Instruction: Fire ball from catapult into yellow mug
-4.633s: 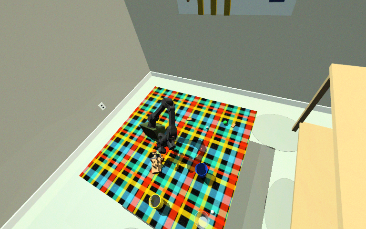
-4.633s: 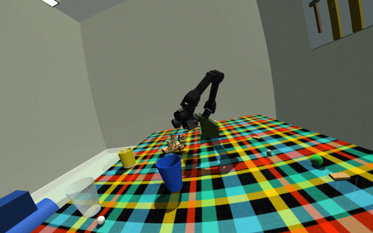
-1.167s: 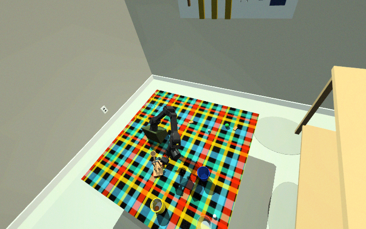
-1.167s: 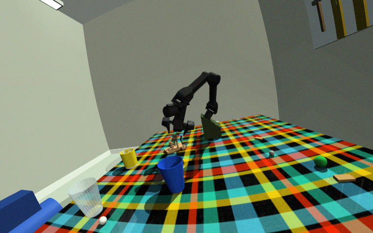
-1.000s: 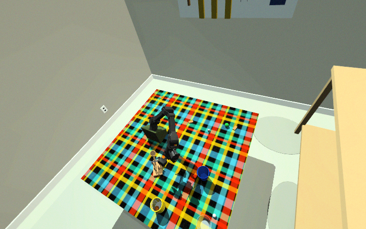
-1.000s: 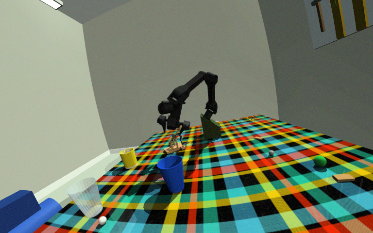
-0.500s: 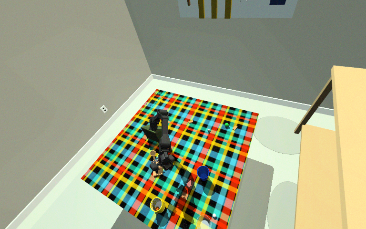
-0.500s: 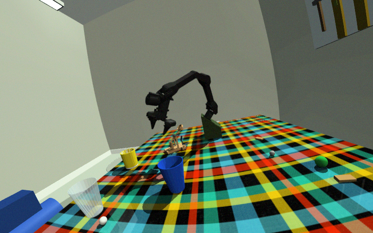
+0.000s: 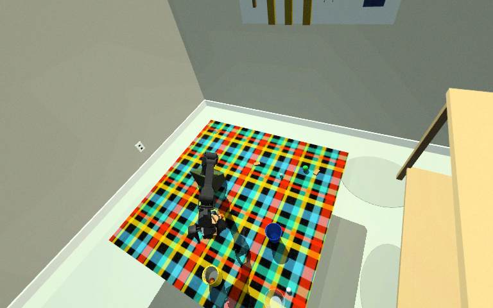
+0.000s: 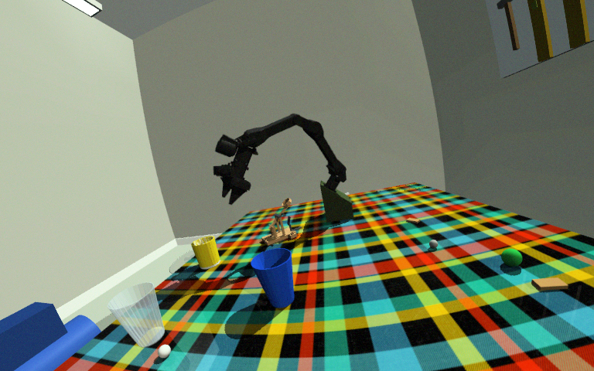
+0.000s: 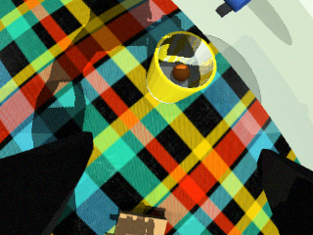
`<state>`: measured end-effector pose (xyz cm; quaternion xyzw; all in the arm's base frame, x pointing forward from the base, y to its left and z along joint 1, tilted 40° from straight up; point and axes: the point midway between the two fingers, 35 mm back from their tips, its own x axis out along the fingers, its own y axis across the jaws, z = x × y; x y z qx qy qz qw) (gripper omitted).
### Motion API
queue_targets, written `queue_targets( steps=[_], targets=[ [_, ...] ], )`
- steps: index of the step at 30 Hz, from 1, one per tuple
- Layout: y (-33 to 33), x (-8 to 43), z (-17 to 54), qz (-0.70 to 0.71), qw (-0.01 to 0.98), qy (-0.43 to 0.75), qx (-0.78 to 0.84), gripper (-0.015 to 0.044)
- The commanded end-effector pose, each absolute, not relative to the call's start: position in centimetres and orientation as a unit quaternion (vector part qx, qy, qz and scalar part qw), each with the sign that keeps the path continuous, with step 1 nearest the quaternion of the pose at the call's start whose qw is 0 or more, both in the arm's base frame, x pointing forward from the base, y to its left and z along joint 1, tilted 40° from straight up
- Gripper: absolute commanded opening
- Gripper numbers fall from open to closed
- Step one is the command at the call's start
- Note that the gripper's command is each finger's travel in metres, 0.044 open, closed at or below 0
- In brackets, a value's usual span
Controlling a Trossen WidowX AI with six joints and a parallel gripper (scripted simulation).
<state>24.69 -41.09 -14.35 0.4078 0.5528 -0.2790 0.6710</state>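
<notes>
The yellow mug (image 9: pixel 217 282) (image 10: pixel 206 253) (image 11: pixel 163 88) stands upright near the mat's edge. An orange-brown ball (image 9: pixel 212 280) (image 11: pixel 181 72) lies inside it, seen through its open top in the top view and the wrist view. The wooden catapult (image 10: pixel 280 236) (image 11: pixel 139 226) stands on the mat with its throwing arm raised and its spoon end (image 10: pixel 286 202) empty as far as I can see. My gripper (image 10: pixel 227 199) (image 11: pixel 176 149) is open with nothing between the fingers. It hangs high above the mat, and the arm partly hides the catapult in the top view.
A blue cup (image 9: pixel 273 233) (image 10: pixel 275 280) and a clear cup (image 10: pixel 138 312) stand on the plaid mat, with a white ball (image 9: pixel 288 289) (image 10: pixel 164 351) beside the clear one. A green ball (image 9: pixel 305 168) (image 10: pixel 511 257), a small grey ball (image 10: pixel 433 243) and two wooden pieces lie farther off.
</notes>
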Motion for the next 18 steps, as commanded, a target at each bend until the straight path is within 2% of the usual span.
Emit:
queue_targets(
  steps=[1,9,18],
  targets=[
    [-43.8,23.9,-14.4,-0.315,0.668,0.51,0.44,0.044],
    [-48.0,22.0,-14.7,-0.374,0.651,0.436,0.496,0.044],
    [-48.0,21.9,-14.7,-0.375,0.651,0.435,0.497,0.044]
  ],
)
